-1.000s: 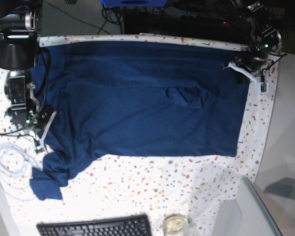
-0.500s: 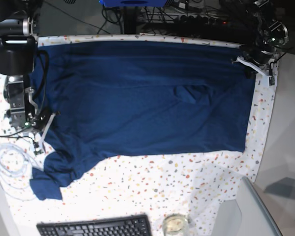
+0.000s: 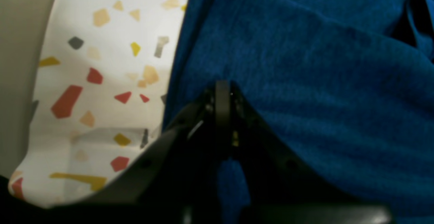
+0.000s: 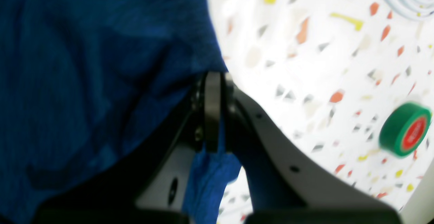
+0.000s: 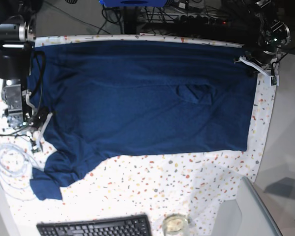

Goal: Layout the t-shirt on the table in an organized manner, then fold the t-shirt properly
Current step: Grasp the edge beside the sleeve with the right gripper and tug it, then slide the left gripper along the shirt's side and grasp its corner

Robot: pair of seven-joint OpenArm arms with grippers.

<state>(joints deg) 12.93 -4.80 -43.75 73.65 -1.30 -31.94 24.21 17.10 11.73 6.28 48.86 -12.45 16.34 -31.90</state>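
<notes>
While the t-shirt (image 5: 142, 98) lies spread flat, both arms' fingers (image 3: 222, 96) pinch its opposite edges.

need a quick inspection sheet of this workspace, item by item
surface: table under a white terrazzo-speckled cloth
job's things: navy t-shirt spread wide, small wrinkle near centre, one sleeve crumpled at the near corner
clutter: keyboard and a glass at the near edge; green tape roll beside the shirt
grippers: left gripper shut on the t-shirt edge; right gripper shut on the t-shirt edge
cables: white coiled cable lying on the cloth; dark cables behind the table
surroundings: grey plain surface beside the table
</notes>
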